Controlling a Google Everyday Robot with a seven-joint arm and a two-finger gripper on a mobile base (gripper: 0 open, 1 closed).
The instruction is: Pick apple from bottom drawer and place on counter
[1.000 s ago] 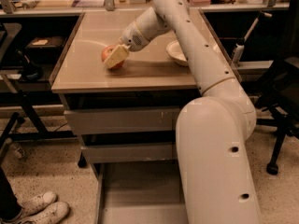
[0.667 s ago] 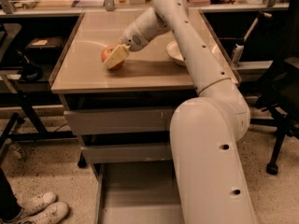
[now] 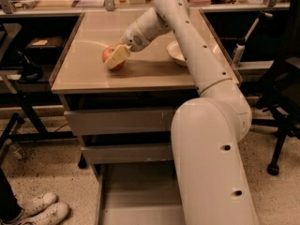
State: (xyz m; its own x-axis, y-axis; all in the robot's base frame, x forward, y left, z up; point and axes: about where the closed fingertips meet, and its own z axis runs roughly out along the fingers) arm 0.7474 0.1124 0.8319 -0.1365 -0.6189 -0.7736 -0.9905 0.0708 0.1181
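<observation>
My pincer (image 3: 116, 58) is opening at the apple (image 3: 108, 54), low over the counter (image 3: 150, 75) in its left half; whether the fruit touches the surface I cannot tell. At 3 o'clock from my pincer a white bowl (image 3: 176, 51) sits near the counter's right edge, with bare glossy top between us. The front edge lies near at 6 o'clock and the left edge at 9 o'clock. Below, the bottom drawer (image 3: 136, 191) stands pulled open, with my own arm in front of its right side. White shoes (image 3: 44, 208) lie on the speckled floor at 7 o'clock.

Cream tool (image 3: 116, 58) opens at red apple (image 3: 108, 54) on beige counter (image 3: 154, 71)
</observation>
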